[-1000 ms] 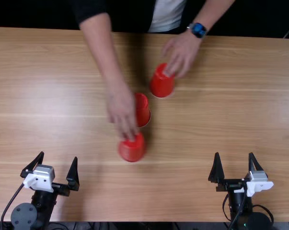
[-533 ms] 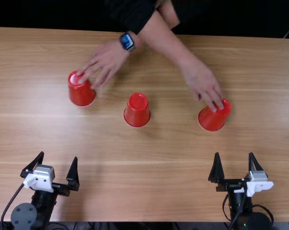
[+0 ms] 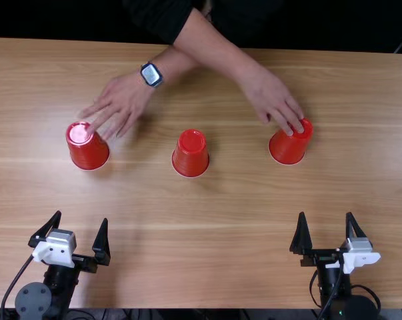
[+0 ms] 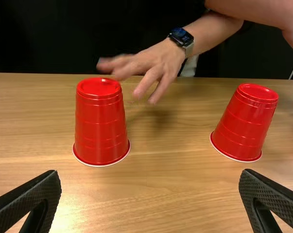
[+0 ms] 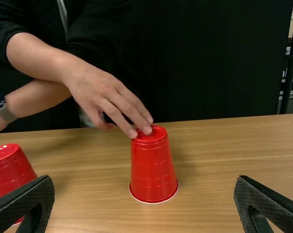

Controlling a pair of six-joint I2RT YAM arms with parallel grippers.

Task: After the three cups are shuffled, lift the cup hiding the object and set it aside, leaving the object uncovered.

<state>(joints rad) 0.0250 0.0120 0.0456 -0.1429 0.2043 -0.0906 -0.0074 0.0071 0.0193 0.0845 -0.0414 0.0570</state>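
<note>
Three upturned red cups line up across the desk (image 3: 254,213), left cup (image 3: 89,147), middle cup (image 3: 191,153) and right cup (image 3: 289,143) well apart. A broad bare strip lies between them and the robot's left hand (image 3: 81,219) and right hand (image 3: 325,217) at the near edge, both spread wide and empty. The right wrist view shows the person's fingertips (image 5: 145,129) on the right cup's top, and the left wrist view shows the watch hand (image 4: 151,60) hovering behind the left cup, clear of it.
</note>
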